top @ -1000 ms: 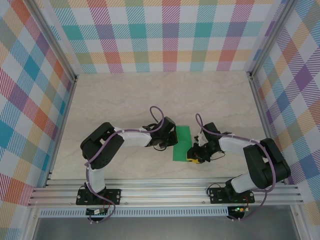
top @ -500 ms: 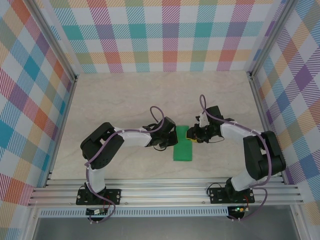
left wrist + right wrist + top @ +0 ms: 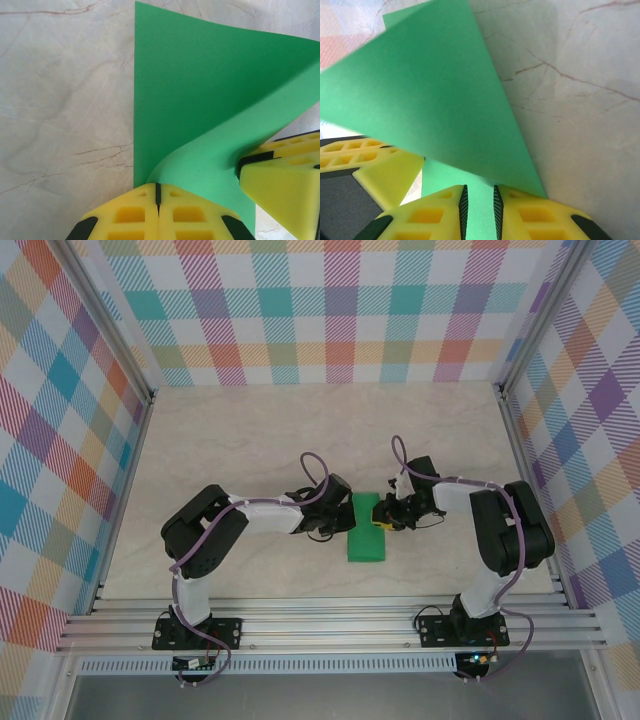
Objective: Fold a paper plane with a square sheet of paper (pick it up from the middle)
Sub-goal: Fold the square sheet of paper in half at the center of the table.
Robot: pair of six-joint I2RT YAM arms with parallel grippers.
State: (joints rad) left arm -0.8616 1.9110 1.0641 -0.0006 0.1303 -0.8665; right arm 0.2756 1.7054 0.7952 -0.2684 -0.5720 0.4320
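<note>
The square sheet of paper is bright green and lies doubled over between the two arms. In the left wrist view one layer lies flat, and a flap curls up from my fingertips toward the right gripper's yellow finger. My left gripper is shut, with its tips at the sheet's left edge and no paper visible in the slit. My right gripper is at the sheet's far right edge. Its jaws stand a narrow gap apart, with green paper showing between and ahead of them.
Pale marble tabletop stretches beyond the arms. Checked walls and aluminium posts close in the back and sides. A metal rail carries both bases at the near edge.
My right gripper has moved from the sheet's near right corner up to its far right part, and the right arm has drawn in. The left arm and gripper have stayed still.
</note>
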